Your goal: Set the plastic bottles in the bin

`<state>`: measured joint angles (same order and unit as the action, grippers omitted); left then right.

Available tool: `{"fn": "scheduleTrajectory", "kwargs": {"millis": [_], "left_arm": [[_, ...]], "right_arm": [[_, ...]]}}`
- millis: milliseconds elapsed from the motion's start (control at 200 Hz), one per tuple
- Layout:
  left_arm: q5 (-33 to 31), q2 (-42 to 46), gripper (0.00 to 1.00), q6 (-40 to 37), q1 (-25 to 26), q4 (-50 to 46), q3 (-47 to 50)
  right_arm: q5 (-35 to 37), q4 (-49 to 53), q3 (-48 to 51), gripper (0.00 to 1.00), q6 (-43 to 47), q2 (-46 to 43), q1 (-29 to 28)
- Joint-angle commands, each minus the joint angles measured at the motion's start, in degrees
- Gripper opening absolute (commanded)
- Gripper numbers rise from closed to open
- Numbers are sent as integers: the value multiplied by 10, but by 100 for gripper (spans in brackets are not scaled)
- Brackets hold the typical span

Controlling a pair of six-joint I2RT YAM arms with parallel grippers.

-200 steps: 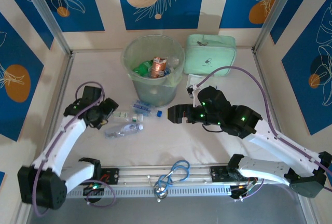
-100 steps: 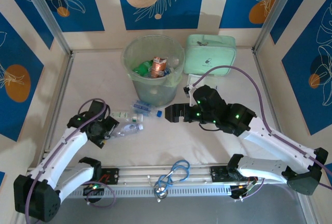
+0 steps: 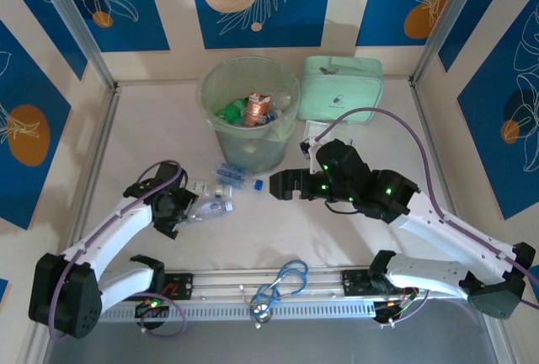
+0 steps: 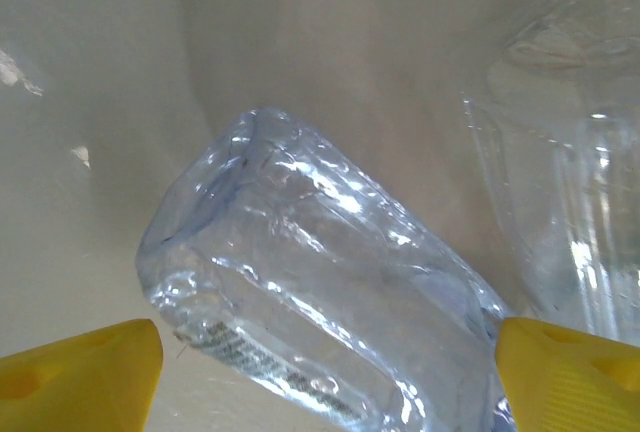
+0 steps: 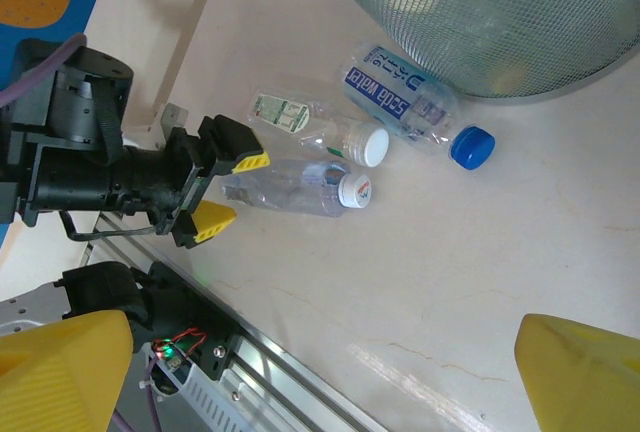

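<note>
The left fingers (image 4: 80,377), released, are now brought astride a clear bottle (image 4: 320,282) at the bin's (image 3: 253,149) 7 o'clock; pickup is readied. The right fingers (image 5: 60,372) are held released.

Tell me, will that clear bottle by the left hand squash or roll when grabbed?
The clear bottle looks empty, so probably light. Its thin, dented walls would likely buckle under a squeeze. Lying on its side, it may roll if the left hand nudges it.
</note>
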<state>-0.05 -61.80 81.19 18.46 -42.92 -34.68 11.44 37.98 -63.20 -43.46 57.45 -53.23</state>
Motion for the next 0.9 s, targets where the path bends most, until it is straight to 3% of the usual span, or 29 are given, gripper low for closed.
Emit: {"fn": "scheduleTrajectory", "kwargs": {"millis": [0, 535, 895], "left_arm": [[3, -13, 86, 22, 6, 18, 7], [4, -71, 81, 18, 29, 54, 21], [3, -74, 63, -3, 31, 63, 21]], "right_arm": [[6, 6, -10, 98, 10, 6, 1], [3, 11, -18, 98, 11, 14, 8], [12, 12, -15, 96, 6, 9, 7]]}}
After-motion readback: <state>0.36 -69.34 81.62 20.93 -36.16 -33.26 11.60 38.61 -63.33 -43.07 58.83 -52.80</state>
